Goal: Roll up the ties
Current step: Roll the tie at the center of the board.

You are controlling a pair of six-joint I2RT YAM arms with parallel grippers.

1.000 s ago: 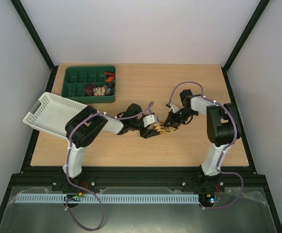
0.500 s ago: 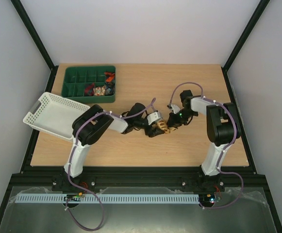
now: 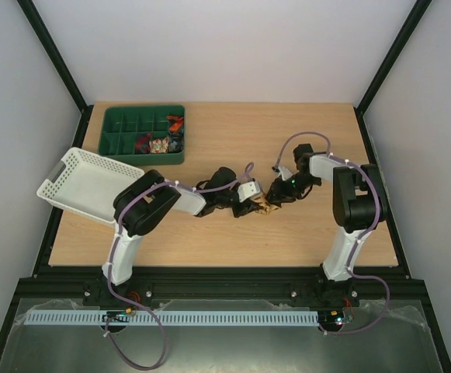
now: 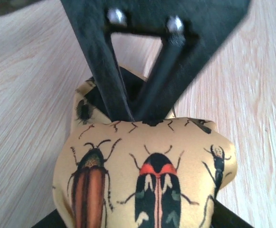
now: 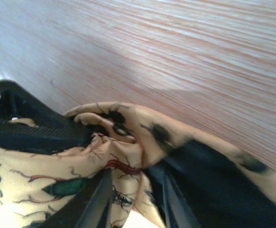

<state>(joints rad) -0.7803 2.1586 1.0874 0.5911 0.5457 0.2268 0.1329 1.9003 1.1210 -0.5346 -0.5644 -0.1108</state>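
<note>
The tan-gold tie with beetle prints is bunched into a small coil at the table's middle, between both grippers. In the left wrist view the coil fills the lower frame. My left gripper is shut on it, one black finger at each lower corner. My right gripper meets it from the right. Its two black fingers close to a V on the coil's top edge. In the right wrist view, folded fabric sits pinched between the right gripper's narrow fingers.
A green divided tray holding several small rolled ties stands at the back left. A white perforated basket lies tilted at the left edge, beside the left arm. Bare wood table surrounds the grippers.
Both grippers have shifted a little to the right with the tie. The tie has drawn in from a wider spread to a tighter bunch.
</note>
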